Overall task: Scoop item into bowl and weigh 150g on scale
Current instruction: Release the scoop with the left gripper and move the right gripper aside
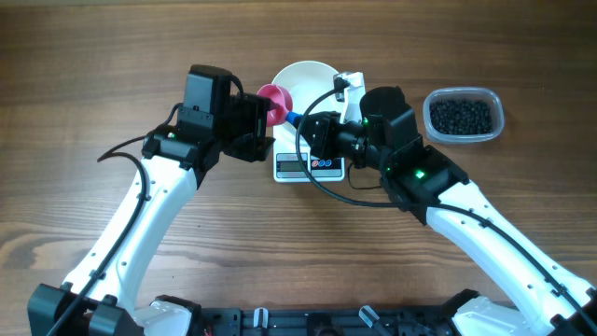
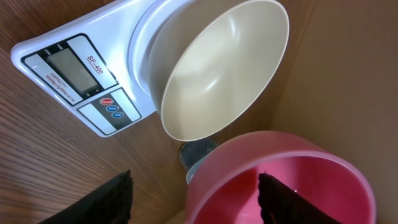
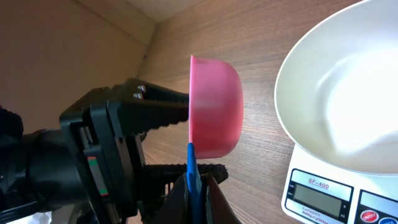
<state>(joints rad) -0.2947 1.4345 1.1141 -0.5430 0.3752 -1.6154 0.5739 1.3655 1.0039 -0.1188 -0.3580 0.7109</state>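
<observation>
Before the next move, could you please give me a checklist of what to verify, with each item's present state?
1. Right gripper shut on the pink scoop's blue handle: ok.
2. Left gripper open: ok.
3. Its fingers clear of the scoop's cup: not ok, they straddle it.
4. White bowl seated on the scale, empty: ok.
5. Display lit and zeroed: cannot tell, no digits readable.
6. Clear tub of dark beads uncovered, on the right arm's side: ok.
</observation>
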